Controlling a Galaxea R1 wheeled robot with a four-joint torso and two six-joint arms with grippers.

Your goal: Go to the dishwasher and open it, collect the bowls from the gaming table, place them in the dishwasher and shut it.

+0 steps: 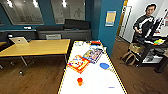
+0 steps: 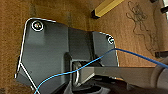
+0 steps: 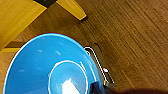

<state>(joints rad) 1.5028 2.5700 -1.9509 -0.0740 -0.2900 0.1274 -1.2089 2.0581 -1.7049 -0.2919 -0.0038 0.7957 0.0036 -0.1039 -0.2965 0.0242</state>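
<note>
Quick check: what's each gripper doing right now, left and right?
Left: cannot be told.
Right: a blue bowl sits right against it over the wood floor, apparently held.

My right claw (image 3: pixel 100 83) grips the rim of a glossy bright blue round bowl (image 3: pixel 50 67), held low above the wooden floor.

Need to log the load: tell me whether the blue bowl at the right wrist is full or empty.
Empty. The blue bowl shows a bare glossy inside with only light reflections.
</note>
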